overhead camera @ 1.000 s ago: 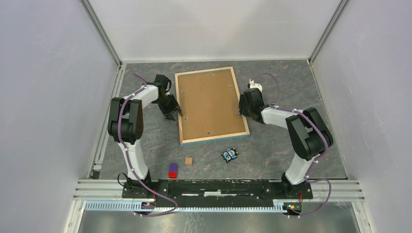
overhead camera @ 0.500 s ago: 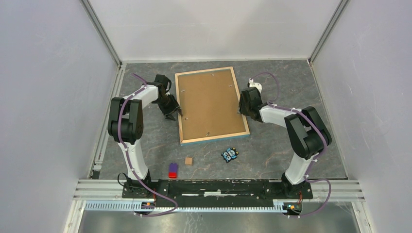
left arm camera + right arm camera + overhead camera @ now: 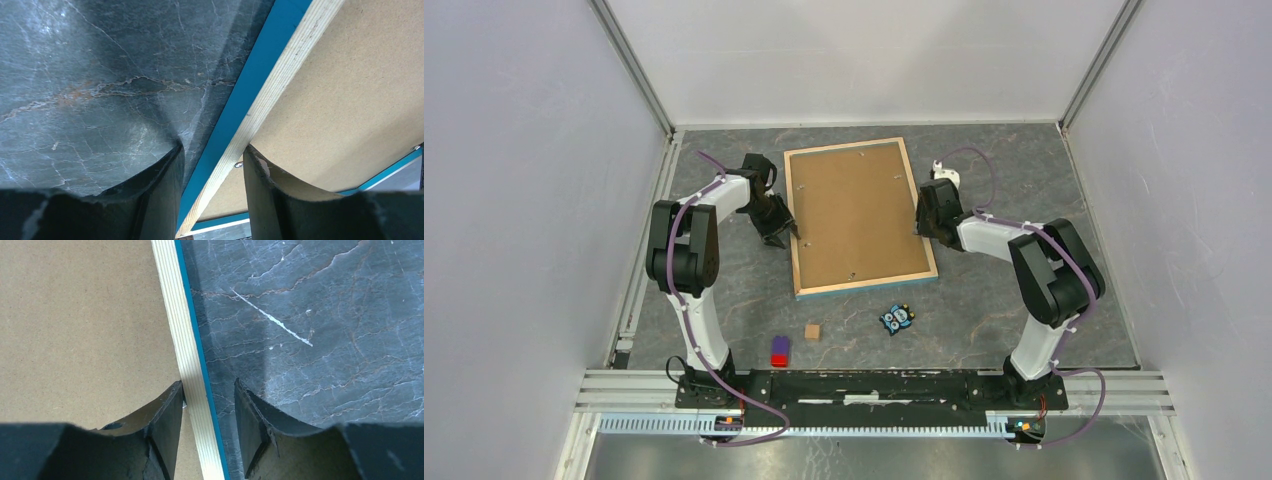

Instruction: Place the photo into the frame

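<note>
The frame (image 3: 864, 283) lies face down in the middle of the table, its light wood rim up and a blue edge showing. The brown backing board (image 3: 856, 215) fills it. The photo is hidden. My left gripper (image 3: 781, 235) is open and straddles the frame's left rim (image 3: 280, 85); in the left wrist view (image 3: 214, 165) one finger is over the marble and the other over the board. My right gripper (image 3: 921, 222) is open and straddles the right rim (image 3: 175, 305); in the right wrist view (image 3: 209, 395) the outer finger stands clear of the blue edge.
A small blue owl figure (image 3: 897, 318), a small brown cube (image 3: 812, 331) and a red and purple block (image 3: 779, 350) lie on the dark marble table (image 3: 984, 300) in front of the frame. Grey walls close in the left, right and back.
My right arm has edged slightly towards the frame's right rim. The left arm and the frame have not visibly moved.
</note>
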{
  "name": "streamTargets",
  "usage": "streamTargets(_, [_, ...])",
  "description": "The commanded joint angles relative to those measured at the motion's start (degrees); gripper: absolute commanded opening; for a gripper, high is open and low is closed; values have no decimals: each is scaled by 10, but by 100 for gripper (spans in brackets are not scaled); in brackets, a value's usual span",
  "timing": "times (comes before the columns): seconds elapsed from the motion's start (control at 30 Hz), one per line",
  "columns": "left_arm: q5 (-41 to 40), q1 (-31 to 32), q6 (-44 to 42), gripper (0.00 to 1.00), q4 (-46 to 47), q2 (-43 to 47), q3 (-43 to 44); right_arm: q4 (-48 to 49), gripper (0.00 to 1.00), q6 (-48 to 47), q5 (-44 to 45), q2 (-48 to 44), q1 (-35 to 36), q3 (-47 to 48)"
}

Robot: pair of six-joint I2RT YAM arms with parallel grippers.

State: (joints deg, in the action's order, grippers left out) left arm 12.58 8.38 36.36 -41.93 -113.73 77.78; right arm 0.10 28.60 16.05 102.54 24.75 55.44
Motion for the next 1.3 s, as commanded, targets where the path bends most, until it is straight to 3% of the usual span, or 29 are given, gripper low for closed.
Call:
streamTargets(0.0, [-26, 0, -23, 53, 7, -29, -5, -32, 49, -38, -3, 21, -1, 18])
streamTargets(0.3, [-25, 0, -23, 53, 7, -31, -5, -81, 53, -75, -12, 51, -1, 50])
streamTargets(0.6, [-23, -1, -25, 53, 6, -32, -5, -73, 45, -94, -30, 11, 0, 19])
streamTargets(1.07, [-21, -3, -23, 53, 6, -34, -5, -77, 51, -107, -55, 1, 0, 11])
streamTargets(1.27, [-23, -3, -23, 53, 6, -32, -5, -77, 47, -105, -54, 7, 0, 11])
